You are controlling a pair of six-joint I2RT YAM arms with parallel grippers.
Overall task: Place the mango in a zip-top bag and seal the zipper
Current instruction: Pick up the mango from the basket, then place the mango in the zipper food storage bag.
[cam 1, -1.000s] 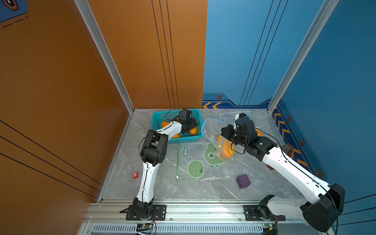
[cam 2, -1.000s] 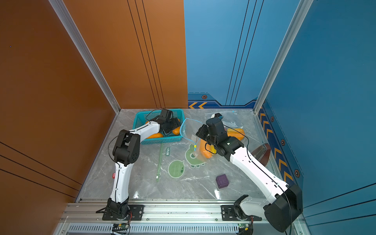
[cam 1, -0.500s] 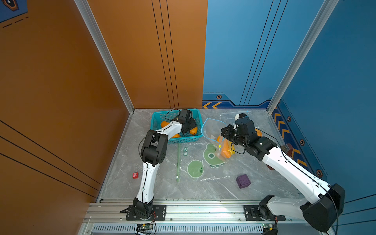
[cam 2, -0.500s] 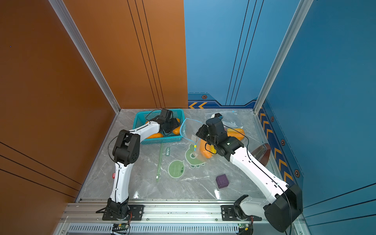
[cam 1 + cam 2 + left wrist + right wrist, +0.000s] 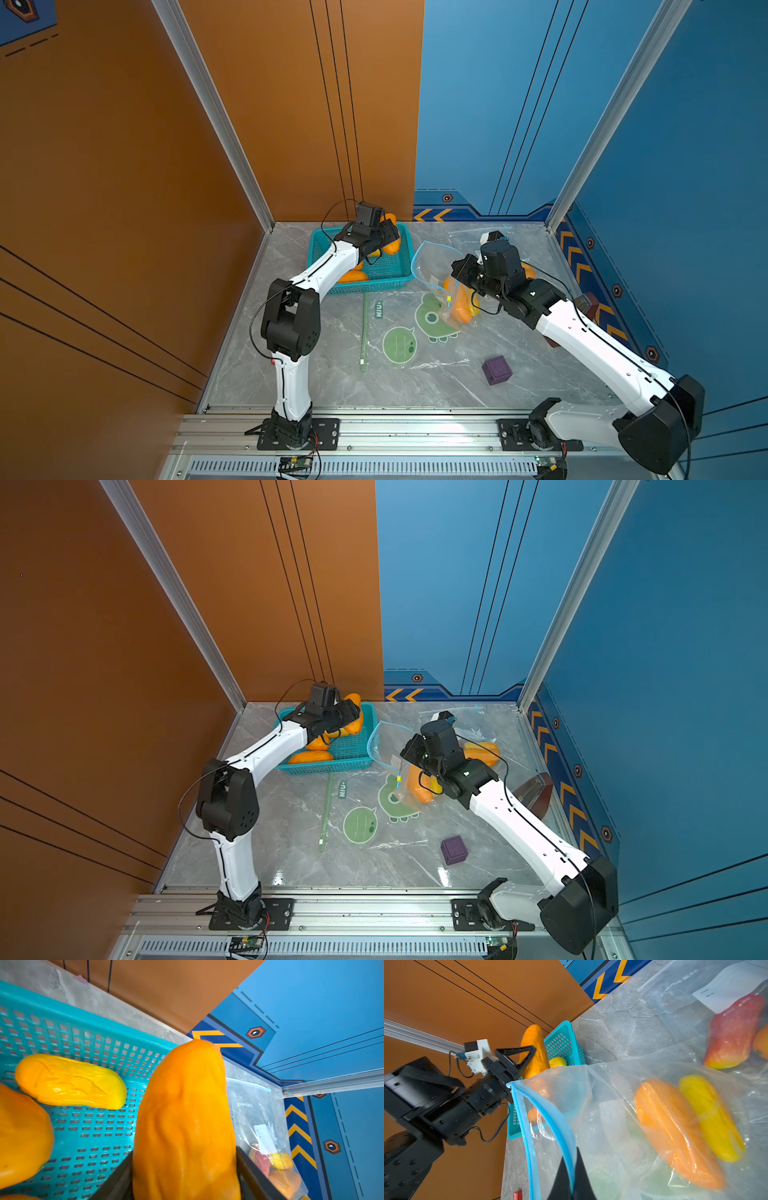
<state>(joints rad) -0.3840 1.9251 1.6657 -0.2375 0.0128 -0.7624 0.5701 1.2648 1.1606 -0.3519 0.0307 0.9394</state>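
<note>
My left gripper (image 5: 386, 240) is shut on an orange mango (image 5: 185, 1115) and holds it upright over the far right corner of the teal basket (image 5: 361, 286). The mango's tip (image 5: 532, 1043) sticks up past the basket's rim. Right of the basket, a clear zip-top bag (image 5: 432, 270) with a blue zipper rim gapes open towards the basket. My right gripper (image 5: 572, 1159) is shut on that blue rim and holds the mouth up. An orange mango (image 5: 675, 1132) and a yellow one (image 5: 710, 1115) lie inside this bag.
More mangoes (image 5: 68, 1080) lie in the basket (image 5: 62, 1014). A second clear bag (image 5: 685, 991) with a red-yellow fruit (image 5: 735, 1030) lies at the back right. A flat bag with green prints (image 5: 415, 332), a green strip (image 5: 365, 332) and a purple cube (image 5: 496, 369) lie in front.
The left jaws have drawn in a little onto the mango over the basket. The right arm and the bag it holds have not moved.
</note>
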